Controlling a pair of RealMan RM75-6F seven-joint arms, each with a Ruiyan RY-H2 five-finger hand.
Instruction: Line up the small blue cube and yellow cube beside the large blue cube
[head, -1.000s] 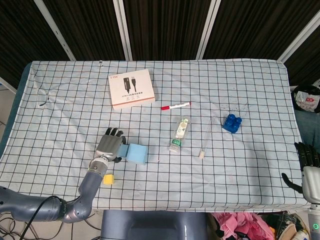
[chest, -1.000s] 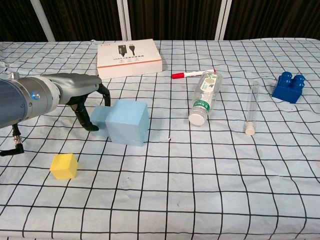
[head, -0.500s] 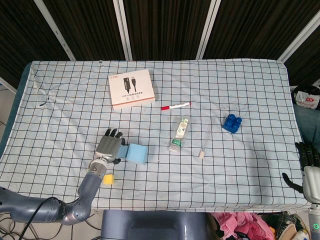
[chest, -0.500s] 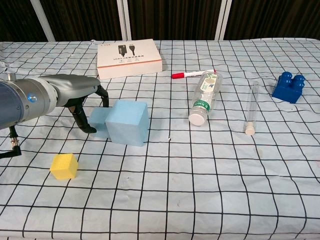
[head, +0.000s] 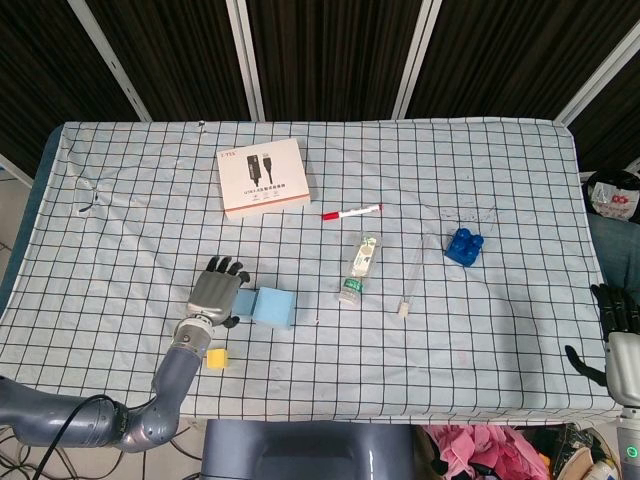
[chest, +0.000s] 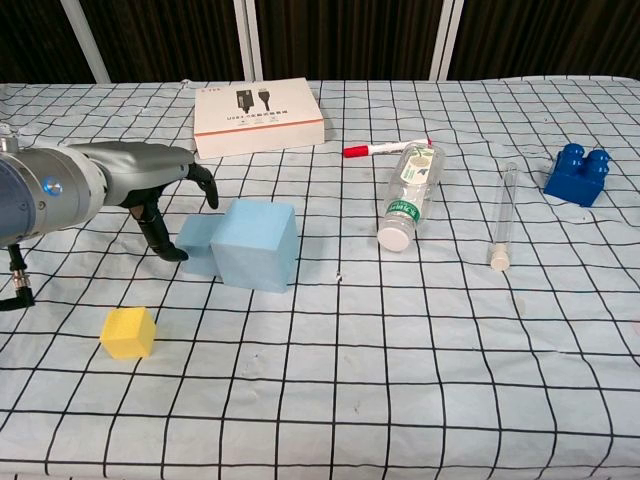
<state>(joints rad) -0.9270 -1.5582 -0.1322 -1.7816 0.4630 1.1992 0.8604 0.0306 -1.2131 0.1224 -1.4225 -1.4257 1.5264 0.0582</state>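
Observation:
The large light-blue cube (head: 274, 307) (chest: 255, 243) sits left of the table's middle. The small blue cube (head: 244, 303) (chest: 197, 246) stands against its left face. Nearer the front edge and apart from both lies the yellow cube (head: 214, 358) (chest: 128, 332). My left hand (head: 212, 294) (chest: 150, 185) hovers just left of the small cube, fingers spread and curved down, holding nothing. One fingertip (chest: 170, 250) is close to the cube's left side; I cannot tell if it touches. My right hand (head: 612, 335) rests off the table's right front corner, empty, fingers apart.
A white box (head: 263, 177) lies at the back left. A red-capped marker (head: 351, 212), a lying plastic bottle (head: 359, 267) and a glass tube (head: 410, 276) are in the middle. A dark blue toy brick (head: 464, 245) sits to the right.
My left hand has barely moved and is still beside the small blue cube, which stays against the large cube. The right hand has not moved.

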